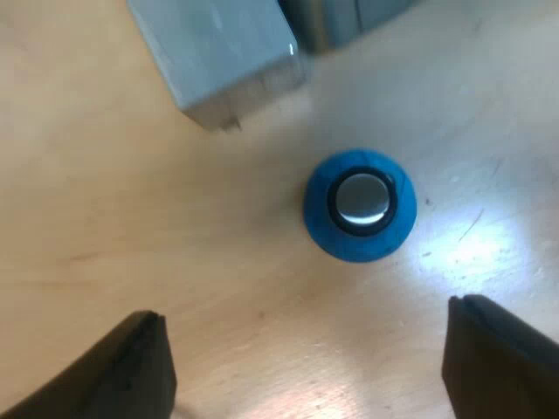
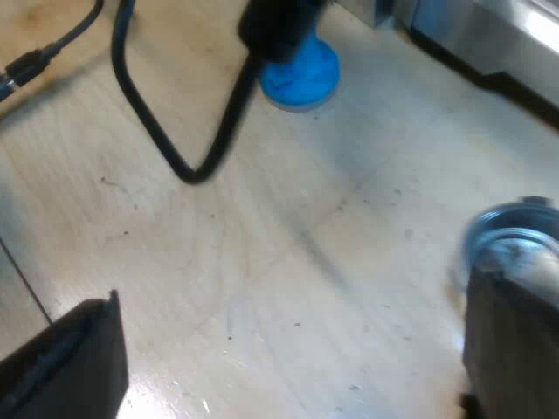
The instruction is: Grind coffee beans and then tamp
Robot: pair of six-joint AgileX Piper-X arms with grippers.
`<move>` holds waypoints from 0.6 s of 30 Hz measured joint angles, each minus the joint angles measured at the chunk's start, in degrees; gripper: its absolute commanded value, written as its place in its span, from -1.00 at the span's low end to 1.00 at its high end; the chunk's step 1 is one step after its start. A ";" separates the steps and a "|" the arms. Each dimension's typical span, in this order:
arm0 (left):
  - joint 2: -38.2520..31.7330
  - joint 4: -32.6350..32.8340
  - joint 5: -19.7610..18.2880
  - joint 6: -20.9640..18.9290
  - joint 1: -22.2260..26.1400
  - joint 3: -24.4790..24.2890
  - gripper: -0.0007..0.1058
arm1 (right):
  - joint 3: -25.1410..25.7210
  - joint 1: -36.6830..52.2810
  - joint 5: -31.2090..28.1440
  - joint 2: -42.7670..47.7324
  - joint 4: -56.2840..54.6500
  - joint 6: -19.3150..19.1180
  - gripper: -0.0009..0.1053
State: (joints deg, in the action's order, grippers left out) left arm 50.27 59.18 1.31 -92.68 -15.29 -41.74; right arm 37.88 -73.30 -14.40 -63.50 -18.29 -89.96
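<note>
The blue tamper (image 1: 359, 206) stands upright on the wooden table, its round metal top ringed in black. My left gripper (image 1: 306, 316) hangs above the table just short of it, open, the black fingers (image 1: 131, 371) wide apart and holding nothing. In the right wrist view the left arm (image 2: 281, 26) hovers over the same tamper (image 2: 301, 74). My right gripper (image 2: 293, 297) is open above bare wood. The metal holder's round basket (image 2: 511, 237) lies on the table beside one right finger (image 2: 511, 340), partly hidden by it.
A grey metal corner of the espresso machine (image 1: 227, 61) stands close beyond the tamper. Its steel base (image 2: 489, 35) runs along the table's far side in the right wrist view. Light wooden tabletop (image 2: 288, 218) lies between tamper and holder.
</note>
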 measured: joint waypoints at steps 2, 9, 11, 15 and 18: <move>-3.20 0.51 0.00 -0.36 0.00 -0.61 0.26 | 2.22 1.55 0.00 2.05 -5.09 0.88 0.51; -11.86 1.07 0.22 -1.27 0.00 -7.84 0.26 | 12.67 9.75 0.36 5.30 -18.33 2.38 0.51; -12.33 1.18 0.48 -1.60 0.00 -10.82 0.26 | 17.57 13.38 2.29 5.49 -22.99 3.17 0.51; -11.82 1.14 0.46 -2.38 1.38 -15.30 0.26 | 23.63 19.53 3.10 5.59 -29.82 2.72 0.51; -11.07 1.14 0.25 -3.41 3.79 -17.67 0.25 | 27.04 25.48 3.06 6.10 -33.03 1.36 0.51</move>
State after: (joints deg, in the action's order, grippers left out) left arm 39.20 60.32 1.56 -96.09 -11.50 -59.41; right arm 64.92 -47.82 -11.34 -57.40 -51.33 -88.60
